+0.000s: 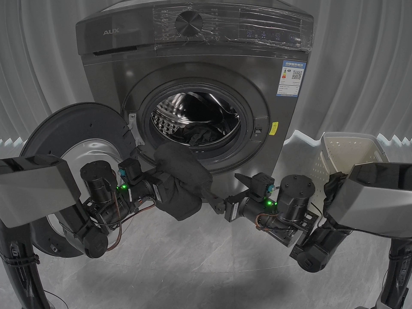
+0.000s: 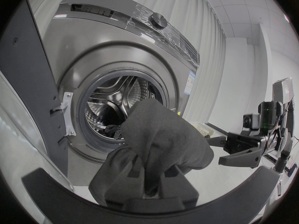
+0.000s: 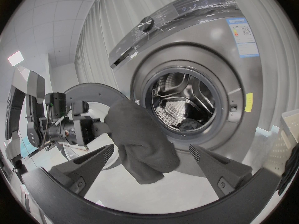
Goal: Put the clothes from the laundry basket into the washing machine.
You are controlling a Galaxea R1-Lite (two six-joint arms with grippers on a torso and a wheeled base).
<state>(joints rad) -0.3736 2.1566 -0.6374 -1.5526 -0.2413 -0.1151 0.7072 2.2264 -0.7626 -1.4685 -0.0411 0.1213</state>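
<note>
The washer (image 1: 257,78) is dark grey with a metallic sheen. Its drum (image 1: 171,116) is bright silver, dotted with rows of holes. The door (image 1: 73,121) has a dark grey rim and a pale inner face. The garment (image 1: 182,181) is plain black, as is the cloth (image 1: 199,133) in the drum. The left gripper (image 2: 154,175) and right gripper (image 3: 151,148) are black. The basket (image 1: 347,149) is off-white with a hole pattern. The sticker (image 1: 273,128) is yellow. The label (image 1: 291,78) is blue-edged white with coloured bars. The curtain (image 1: 360,65) is pale grey with vertical pleats. The floor (image 1: 193,254) is light grey and faintly veined.

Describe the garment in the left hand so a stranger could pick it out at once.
Find the grey front-loading washing machine with its round door swung open. Below and in front of the opening, the left hand grips a dark garment. It hangs bunched in mid-air, unlike the other dark piece lying inside the drum.
</note>
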